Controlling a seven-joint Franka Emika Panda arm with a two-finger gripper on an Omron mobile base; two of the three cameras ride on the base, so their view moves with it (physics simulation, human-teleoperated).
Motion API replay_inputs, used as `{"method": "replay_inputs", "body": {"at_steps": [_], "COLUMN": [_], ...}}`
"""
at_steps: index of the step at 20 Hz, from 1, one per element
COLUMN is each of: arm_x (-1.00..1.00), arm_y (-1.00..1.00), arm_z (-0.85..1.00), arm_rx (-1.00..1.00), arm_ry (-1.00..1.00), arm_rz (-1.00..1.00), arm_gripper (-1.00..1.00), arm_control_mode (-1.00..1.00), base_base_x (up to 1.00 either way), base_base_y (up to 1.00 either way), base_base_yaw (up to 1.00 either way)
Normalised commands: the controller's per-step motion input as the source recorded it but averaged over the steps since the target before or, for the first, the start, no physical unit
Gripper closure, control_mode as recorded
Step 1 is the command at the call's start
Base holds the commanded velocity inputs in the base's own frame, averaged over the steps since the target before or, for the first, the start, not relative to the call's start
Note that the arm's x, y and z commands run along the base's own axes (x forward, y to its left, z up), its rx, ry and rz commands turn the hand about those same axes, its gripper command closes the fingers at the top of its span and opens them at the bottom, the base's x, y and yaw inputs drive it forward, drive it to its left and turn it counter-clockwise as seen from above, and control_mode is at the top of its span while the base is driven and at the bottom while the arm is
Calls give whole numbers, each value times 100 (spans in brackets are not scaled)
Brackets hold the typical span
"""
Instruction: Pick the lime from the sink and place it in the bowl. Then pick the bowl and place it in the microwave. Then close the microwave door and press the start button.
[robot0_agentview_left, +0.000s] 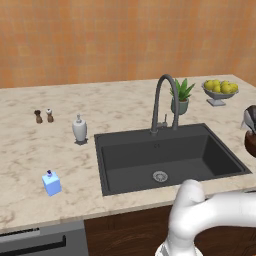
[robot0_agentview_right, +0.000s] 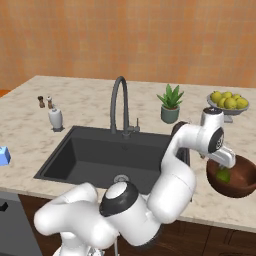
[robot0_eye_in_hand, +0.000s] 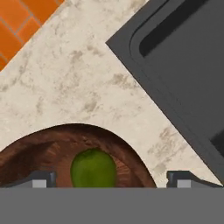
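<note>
Lime sits loose in the bowl beside the sink; your gripper hovers above, spread wide and empty. Grab the thick rim off-centre and you tip the bowl.

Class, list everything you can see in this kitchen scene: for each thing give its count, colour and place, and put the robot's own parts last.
lime: 1, green, inside the bowl
bowl: 1, reddish-brown, counter right of sink
sink: 1, dark grey, set in counter
faucet: 1, grey, behind sink
potted plant: 1, green, behind sink
fruit dish: 1, grey, holding yellow lemons, back right
soap dispenser: 1, white, left of sink
shakers: 2, brown, far left
small bottle: 1, blue, front left
gripper: 1, open, over the bowl
</note>
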Motion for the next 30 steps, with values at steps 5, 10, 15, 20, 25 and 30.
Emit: {"method": "replay_inputs", "body": {"at_steps": [5, 10, 15, 20, 25, 30], "arm_x": [0, 0, 1, 1, 18, 40], "arm_y": [10, 7, 0, 0, 0, 1], "arm_z": [14, 19, 16, -1, 0, -9], "arm_rx": [-17, -4, 0, 18, 11, 0], "arm_ry": [16, 38, 29, -1, -3, 0], "arm_rz": [36, 29, 22, 9, 4, 0], "arm_gripper": [-100, -100, -100, -100, -100, -100], "arm_control_mode": [-100, -100, -100, -100, -100, -100], "base_base_x": [0, 0, 0, 0, 0, 0], "base_base_y": [0, 0, 0, 0, 0, 0], "base_base_yaw": [0, 0, 0, 0, 0, 0]}}
